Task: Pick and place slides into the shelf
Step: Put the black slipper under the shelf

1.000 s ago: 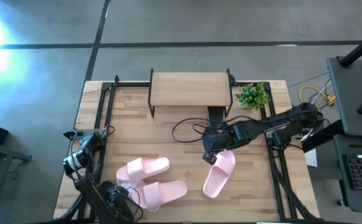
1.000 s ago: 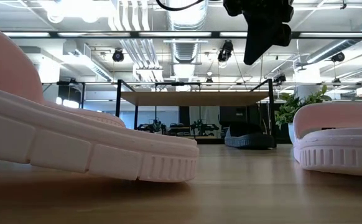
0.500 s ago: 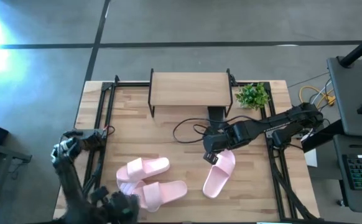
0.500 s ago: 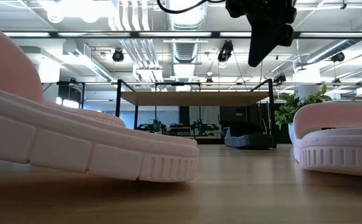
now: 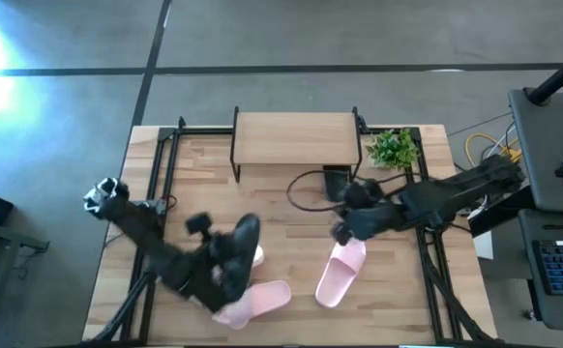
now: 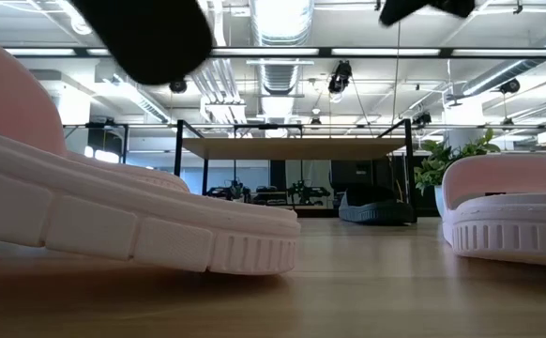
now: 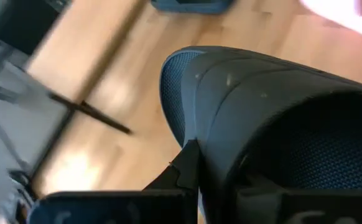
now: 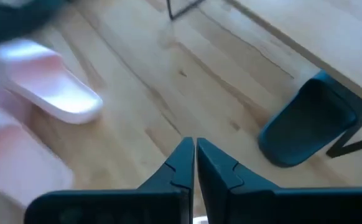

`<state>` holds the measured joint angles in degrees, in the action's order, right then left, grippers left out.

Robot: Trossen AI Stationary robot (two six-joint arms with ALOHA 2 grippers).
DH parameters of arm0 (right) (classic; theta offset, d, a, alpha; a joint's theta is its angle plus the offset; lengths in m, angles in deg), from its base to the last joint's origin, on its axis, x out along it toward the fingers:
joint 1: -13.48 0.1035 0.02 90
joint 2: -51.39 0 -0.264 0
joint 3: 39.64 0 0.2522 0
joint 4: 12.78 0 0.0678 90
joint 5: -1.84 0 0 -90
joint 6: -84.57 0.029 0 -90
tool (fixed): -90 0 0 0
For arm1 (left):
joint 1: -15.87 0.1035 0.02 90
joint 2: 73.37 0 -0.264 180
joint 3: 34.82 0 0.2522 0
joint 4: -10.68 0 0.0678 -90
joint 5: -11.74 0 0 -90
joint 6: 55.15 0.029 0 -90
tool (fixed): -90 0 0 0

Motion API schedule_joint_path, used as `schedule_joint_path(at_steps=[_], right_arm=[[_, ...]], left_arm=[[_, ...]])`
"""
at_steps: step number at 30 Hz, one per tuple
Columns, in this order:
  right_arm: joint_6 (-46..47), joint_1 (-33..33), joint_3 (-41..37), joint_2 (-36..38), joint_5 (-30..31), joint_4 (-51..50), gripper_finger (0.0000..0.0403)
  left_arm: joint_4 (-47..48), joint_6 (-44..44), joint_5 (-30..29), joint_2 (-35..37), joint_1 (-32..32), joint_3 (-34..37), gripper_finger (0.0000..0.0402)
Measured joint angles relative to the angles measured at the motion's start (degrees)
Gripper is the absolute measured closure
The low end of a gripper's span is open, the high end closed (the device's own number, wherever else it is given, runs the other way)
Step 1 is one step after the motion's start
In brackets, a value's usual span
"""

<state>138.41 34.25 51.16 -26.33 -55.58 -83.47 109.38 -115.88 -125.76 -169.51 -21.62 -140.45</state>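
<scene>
The wooden table (image 5: 291, 208) carries everything, and the shelf (image 5: 295, 138) stands at the middle of its far edge, plank top bare. Over the near left part of the table the left arm reaches in from the left edge, and the left gripper (image 5: 231, 259) is clamped on a black slide (image 5: 246, 235), held in the air above the pale pink slides near the front edge; in the left wrist view the black slide (image 7: 280, 124) fills the picture just past the fingers. The right arm comes in from the right edge, and the right gripper (image 5: 340, 232) hangs closed and empty toward the middle of the table, its fingers (image 8: 182, 163) pressed together above bare wood. Just on its near side a pink slide (image 5: 338, 274) lies alone, toward the near right part of the table. Another pink slide (image 5: 258, 301) lies near the front edge, partly under the left arm, with a further pink one mostly hidden beside it. A second black slide (image 8: 305, 121) sits under the shelf at its right end. A small green plant (image 5: 392, 149) stands near the far right corner, just beside the shelf.
</scene>
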Motion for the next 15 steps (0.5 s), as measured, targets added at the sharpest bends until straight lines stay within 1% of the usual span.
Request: schedule_joint_path(at_steps=[2, 6, 8, 9, 12, 15], right_arm=[[3.1, 1.2, -0.4, 3.1, 0.9, -1.2, 0.0392], [8.8, 3.3, -1.4, 6.8, 3.8, -5.9, 0.0392], [10.9, 3.8, -1.6, 7.6, 3.9, -8.4, 0.0392], [11.8, 4.0, -1.8, 7.7, 3.9, -9.5, 0.0392], [14.5, 4.6, -2.2, 7.4, 3.9, -12.4, 0.0392], [16.5, 4.6, -2.5, 6.4, 3.6, -13.5, 0.0392]], left_arm=[[-9.3, 10.8, -0.1, 0.4, 4.6, 2.3, 0.0401], [-33.5, 40.8, 3.8, -0.4, 11.8, 6.1, 0.0401], [-40.3, 50.5, 4.8, -1.9, 14.8, 6.8, 0.0401], [-40.9, 53.0, 4.9, -2.8, 16.3, 6.9, 0.0401], [-40.1, 54.3, 5.2, -5.3, 21.0, 6.7, 0.0401], [-41.5, 56.8, 7.6, -7.9, 25.1, 6.7, 0.0401]])
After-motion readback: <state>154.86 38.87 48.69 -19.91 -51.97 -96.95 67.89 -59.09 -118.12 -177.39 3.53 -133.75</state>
